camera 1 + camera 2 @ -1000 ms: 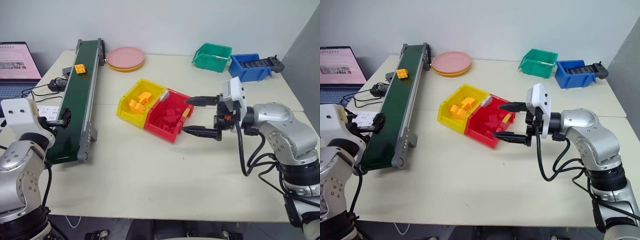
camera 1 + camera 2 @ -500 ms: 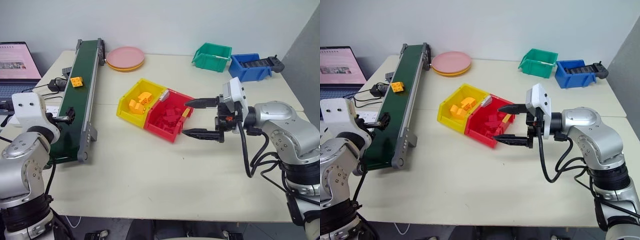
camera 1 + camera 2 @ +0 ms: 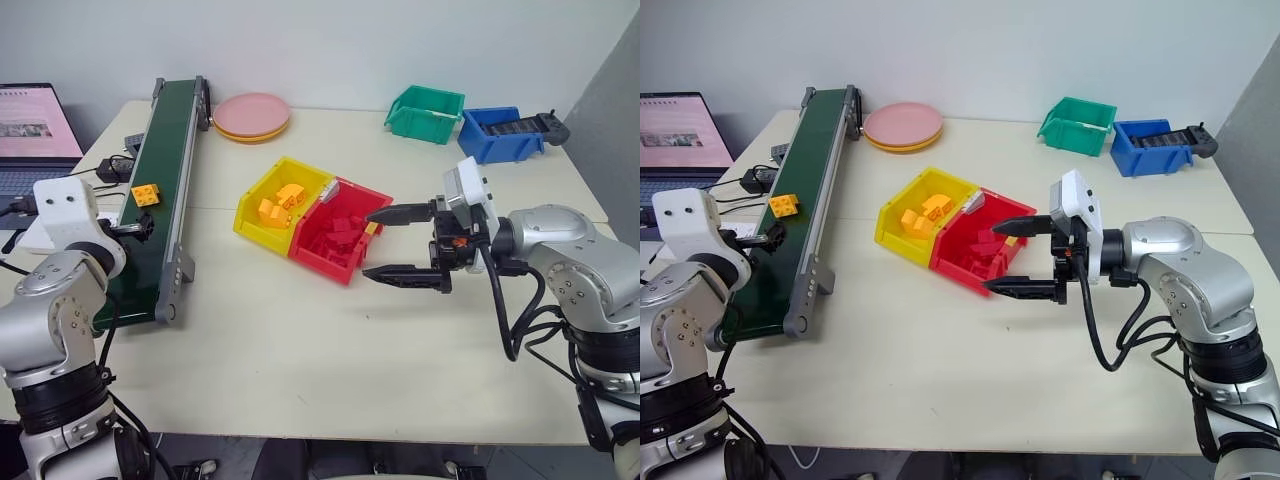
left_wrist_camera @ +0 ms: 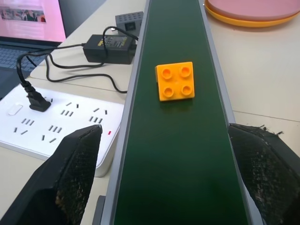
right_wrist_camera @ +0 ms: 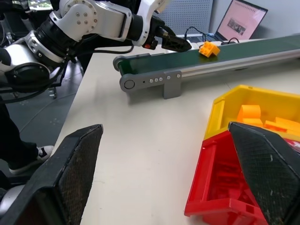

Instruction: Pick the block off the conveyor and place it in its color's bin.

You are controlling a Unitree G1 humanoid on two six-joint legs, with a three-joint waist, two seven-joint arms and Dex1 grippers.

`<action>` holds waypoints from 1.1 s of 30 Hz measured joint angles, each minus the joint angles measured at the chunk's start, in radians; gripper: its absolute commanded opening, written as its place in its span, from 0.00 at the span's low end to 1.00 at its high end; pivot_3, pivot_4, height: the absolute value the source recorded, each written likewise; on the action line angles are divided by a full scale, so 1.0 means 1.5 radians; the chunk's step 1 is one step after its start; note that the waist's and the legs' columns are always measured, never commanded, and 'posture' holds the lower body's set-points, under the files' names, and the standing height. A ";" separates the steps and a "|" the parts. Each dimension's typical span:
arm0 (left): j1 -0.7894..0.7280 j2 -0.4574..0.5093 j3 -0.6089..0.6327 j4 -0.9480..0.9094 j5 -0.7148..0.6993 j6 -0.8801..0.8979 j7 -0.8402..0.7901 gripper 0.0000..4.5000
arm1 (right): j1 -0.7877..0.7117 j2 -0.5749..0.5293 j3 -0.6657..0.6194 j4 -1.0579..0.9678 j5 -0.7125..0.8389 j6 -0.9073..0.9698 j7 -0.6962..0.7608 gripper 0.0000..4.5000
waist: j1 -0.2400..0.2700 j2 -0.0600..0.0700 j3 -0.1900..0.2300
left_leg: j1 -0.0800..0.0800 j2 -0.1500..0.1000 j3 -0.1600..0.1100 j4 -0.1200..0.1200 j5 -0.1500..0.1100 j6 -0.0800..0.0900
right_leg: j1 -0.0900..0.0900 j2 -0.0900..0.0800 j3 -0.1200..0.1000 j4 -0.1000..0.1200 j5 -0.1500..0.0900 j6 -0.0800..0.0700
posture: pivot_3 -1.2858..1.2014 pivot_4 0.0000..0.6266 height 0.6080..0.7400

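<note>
Counter (image 3: 330, 350) carried the conveyor (image 3: 150, 215) along its left edge and the yellow bin (image 3: 262, 222) near its middle, touching a red bin (image 3: 325, 255). Block (image 4: 175, 81) lay tipped, studs toward the gripper, mid-belt and a little beyond the left gripper (image 4: 166, 176), whose jaws stood spread wide, straddling the belt. Right gripper (image 3: 400, 243), jaws likewise spread and empty, hovered just beside the red bin. Doing the pick well probably meant centring the jaws on the block's flat sides, lowering around the block, and closing without catching the rails.
</note>
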 measured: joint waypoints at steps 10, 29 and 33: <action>-0.021 -0.033 -0.028 0.039 0.006 0.001 0.006 0.95 | 0.006 -0.012 -0.002 -0.024 0.008 0.003 -0.004 1.00 | 0.001 0.000 0.000 | 0.000 0.000 0.000 0.000 0.000 0.000 | 0.000 0.000 0.000 0.000 0.000 0.000 | 0.52 0.24 1.00; 0.088 -0.185 0.015 -0.323 0.040 0.174 0.145 0.34 | -0.004 -0.029 -0.003 -0.001 0.005 -0.019 0.009 1.00 | 0.001 -0.001 0.000 | 0.000 0.000 0.000 0.000 0.000 0.000 | 0.000 0.000 0.000 0.000 0.000 0.001 | 0.52 0.24 1.00; 0.060 -0.154 -0.001 -0.343 0.050 0.185 0.141 0.34 | -0.008 -0.027 -0.002 0.008 0.002 -0.024 0.012 1.00 | 0.001 -0.001 0.000 | 0.000 0.000 0.001 0.000 0.000 0.000 | 0.000 0.000 0.000 -0.001 0.000 0.001 | 0.52 0.24 1.00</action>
